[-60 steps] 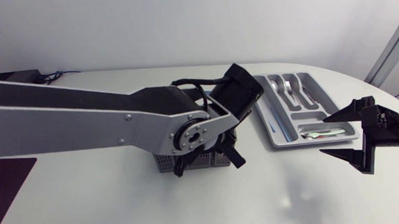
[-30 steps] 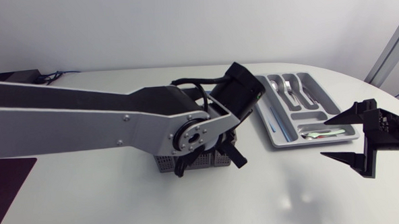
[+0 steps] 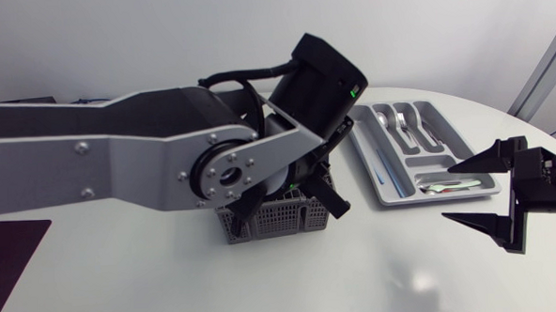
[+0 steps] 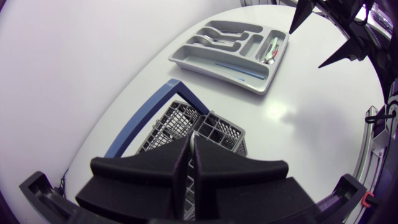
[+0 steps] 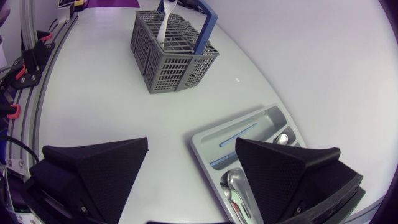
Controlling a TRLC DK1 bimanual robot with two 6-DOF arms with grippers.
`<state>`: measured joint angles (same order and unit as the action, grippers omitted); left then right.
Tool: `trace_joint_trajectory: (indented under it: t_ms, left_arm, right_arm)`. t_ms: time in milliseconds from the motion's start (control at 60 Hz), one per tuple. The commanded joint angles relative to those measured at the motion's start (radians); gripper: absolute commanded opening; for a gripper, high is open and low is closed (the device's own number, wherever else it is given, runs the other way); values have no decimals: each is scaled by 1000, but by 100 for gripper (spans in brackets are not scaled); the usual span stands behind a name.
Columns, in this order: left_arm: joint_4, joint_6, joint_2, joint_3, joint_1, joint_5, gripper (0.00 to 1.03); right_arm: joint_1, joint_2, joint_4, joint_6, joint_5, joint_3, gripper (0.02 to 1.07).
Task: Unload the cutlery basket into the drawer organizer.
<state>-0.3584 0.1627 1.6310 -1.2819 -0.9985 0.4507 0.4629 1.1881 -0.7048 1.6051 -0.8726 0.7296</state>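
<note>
Black wedge fingers of my R gripper [image 3: 449,192] stand wide apart and empty. It hangs over the table [image 3: 377,274] close to its right edge, nearer the front than anything else. Next back, abt mid-table, sits the grey mesh basket [image 3: 276,218] w/ its blue handle [image 4: 144,121] arching over it. My L gripper [image 4: 190,142] is directly above it, pointing down. Its fingers are pinched together on a thin white utensil [image 5: 166,17] that rises tilted out of the basket; can't tell what kind, its top end is hidden. Farther back, toward the far right corner and well apart from the basket, lies the grey drawer organizer [image 4: 214,73]. Its long side slot holds two thin blue sticks [image 3: 385,166]. The cross slot at its near end has spoons [image 3: 439,183], and the far slots hold more spoons & forks [image 3: 404,124]. R gripper hangs just beside that near end.
</note>
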Motion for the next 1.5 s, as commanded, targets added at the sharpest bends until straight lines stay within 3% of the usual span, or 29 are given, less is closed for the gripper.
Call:
trace_joint_trajectory:
  t_ms: [0, 400, 583, 800, 1067, 1183, 1483]
  left_arm:
    - [1, 18, -45, 10, -9, -1, 4]
    - [-79, 6, -163, -11, -9, -18, 4]
    - [-83, -42, -180, -33, -2, -66, 4]
    - [-33, -132, -142, -37, 75, -218, 4]
    - [62, -218, -128, -13, 147, -362, 4]
    - [78, -233, -100, -16, 155, -392, 4]
    - [79, -238, -66, -31, 144, -414, 4]
  right_arm:
    - [-23, -45, -15, -82, -23, -21, 103]
    - [-181, -188, -5, -404, -74, -30, 102]
    - [-317, -309, 183, -744, -65, -78, 102]
    - [-518, -424, 419, -1060, 57, -148, 102]
    - [-738, -372, 594, -1208, 287, -182, 102]
    - [-774, -309, 656, -1235, 333, -177, 101]
    - [-822, -176, 751, -1251, 417, -137, 87]
